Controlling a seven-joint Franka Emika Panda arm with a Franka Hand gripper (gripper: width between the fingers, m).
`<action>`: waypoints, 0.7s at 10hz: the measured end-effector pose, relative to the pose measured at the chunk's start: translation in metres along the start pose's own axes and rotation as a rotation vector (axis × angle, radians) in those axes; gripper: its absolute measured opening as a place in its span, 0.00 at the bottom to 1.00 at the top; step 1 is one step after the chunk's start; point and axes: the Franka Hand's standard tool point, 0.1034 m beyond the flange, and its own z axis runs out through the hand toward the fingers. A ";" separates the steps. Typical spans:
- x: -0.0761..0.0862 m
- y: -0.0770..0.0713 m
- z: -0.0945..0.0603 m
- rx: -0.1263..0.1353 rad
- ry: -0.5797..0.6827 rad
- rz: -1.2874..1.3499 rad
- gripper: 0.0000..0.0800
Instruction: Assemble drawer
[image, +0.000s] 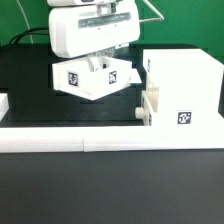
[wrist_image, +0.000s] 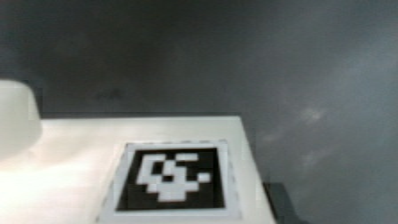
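Two white drawer parts share the black table (image: 30, 85): the small tagged panel (image: 90, 78) is held tilted in my gripper (image: 97, 64), while the larger drawer box (image: 185, 95) stands near it on the exterior view's right. My fingers clamp the panel. Any joining move, I judge, runs sideways toward that box.

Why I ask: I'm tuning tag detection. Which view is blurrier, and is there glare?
Wrist view: soft throughout, panel tag smeared at its edges, glare on the panel's left side. Exterior view: sharper, box tag crisp, though the white box looks washed out.
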 end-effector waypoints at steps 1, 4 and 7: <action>-0.001 0.000 0.000 0.000 -0.002 -0.054 0.05; -0.004 0.001 0.001 -0.001 -0.011 -0.244 0.05; -0.006 0.002 0.002 0.001 -0.023 -0.437 0.05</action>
